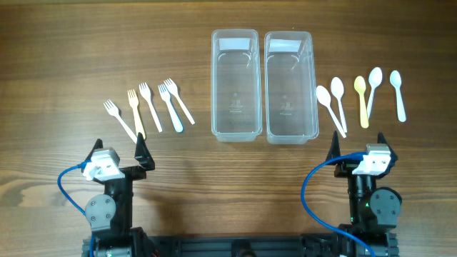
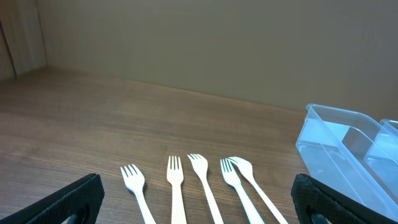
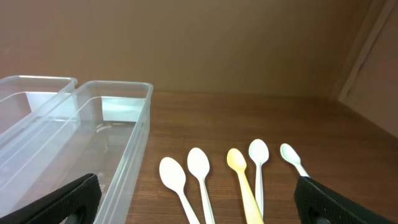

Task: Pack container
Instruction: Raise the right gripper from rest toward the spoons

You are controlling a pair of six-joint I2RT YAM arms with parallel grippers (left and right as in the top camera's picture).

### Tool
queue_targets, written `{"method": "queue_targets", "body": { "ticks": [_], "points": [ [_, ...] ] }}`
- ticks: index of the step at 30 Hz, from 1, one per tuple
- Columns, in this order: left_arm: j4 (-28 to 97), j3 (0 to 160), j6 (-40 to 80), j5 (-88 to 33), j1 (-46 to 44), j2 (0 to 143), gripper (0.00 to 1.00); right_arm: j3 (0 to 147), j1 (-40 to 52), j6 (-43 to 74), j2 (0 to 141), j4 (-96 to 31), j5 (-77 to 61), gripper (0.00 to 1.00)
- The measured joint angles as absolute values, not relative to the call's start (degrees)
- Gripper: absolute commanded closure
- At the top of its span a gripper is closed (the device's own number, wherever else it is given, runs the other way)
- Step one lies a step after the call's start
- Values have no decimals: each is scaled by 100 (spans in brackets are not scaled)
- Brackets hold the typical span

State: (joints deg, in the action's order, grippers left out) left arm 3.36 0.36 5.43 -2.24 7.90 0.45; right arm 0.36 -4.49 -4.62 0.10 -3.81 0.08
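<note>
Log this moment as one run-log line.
stage: packing not started | left gripper: open, empty, near five plastic forks | right gripper: open, empty, near five plastic spoons | two clear rectangular plastic containers: empty

Soft, even lighting throughout; pictures sharp, with only faint shadows.

Handles of forks (image 2: pixel 176 177) and spoons (image 3: pixel 198 163) beyond the wrist views' lower edges; container (image 2: pixel 326 152) cropped at right.
</note>
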Motion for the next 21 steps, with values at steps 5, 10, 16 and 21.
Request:
{"method": "queue_targets", "body": {
  "ticks": [5,10,16,21],
  "points": [
    [360,38,370,-248,-233,130,0,36,-145,-3,67,5,8,0],
    [362,38,318,-246,-296,132,0,36,-137,169,75,8,8,0],
    [362,38,303,-246,-296,134,0,36,-137,220,80,8,8,0],
    [362,38,303,-246,-296,134,0,36,-137,237,80,8,8,0]
  ]
}}
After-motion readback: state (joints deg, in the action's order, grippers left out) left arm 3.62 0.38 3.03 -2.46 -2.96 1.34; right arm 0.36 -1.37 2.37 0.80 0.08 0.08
